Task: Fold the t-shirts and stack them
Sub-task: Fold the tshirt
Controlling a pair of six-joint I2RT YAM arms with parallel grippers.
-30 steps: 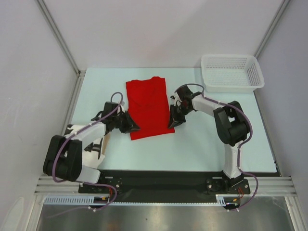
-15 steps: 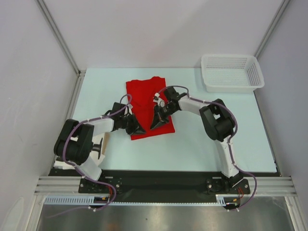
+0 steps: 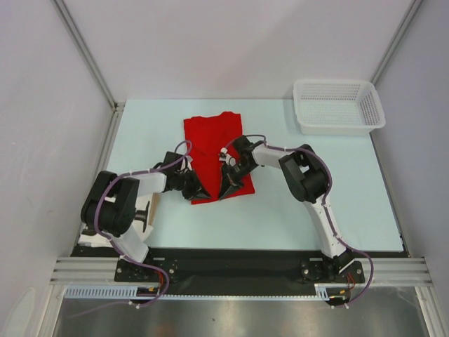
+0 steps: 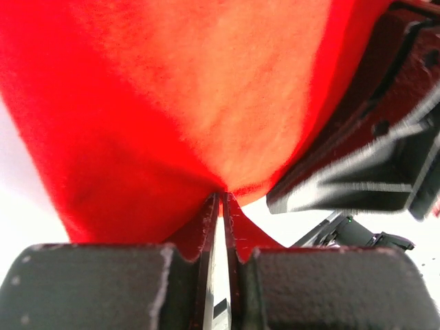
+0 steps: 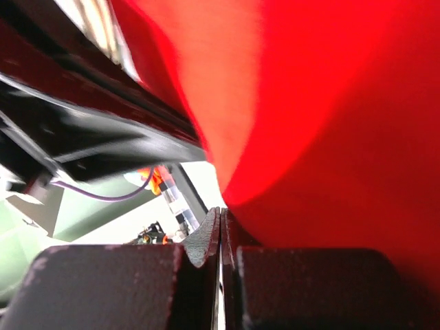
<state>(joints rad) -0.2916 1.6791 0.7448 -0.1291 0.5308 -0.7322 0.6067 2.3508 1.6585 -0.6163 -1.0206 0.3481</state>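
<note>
From above, the red t-shirt (image 3: 212,144) lies mid-table (image 3: 140,140), with the left gripper (image 3: 199,190) and right gripper (image 3: 225,189) at its near edge. The left wrist view shows jaws shut against the cloth. In the right wrist view the jaws are pressed together too, by the hem.

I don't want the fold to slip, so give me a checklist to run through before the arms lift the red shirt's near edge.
1. Left tool shut on the t-shirt at its near hem: it is shut there; whether on cloth, cannot tell.
2. Right tool shut on the same hem: it is shut there; whether on cloth, cannot tell.
3. Room between the two tools: cannot tell; they sit close together.
4. Rest of the t-shirt lying flat on the table: ok.
5. Basket apart from the t-shirt: ok.
6. How many layers of cloth each tool pinches: cannot tell.
</note>
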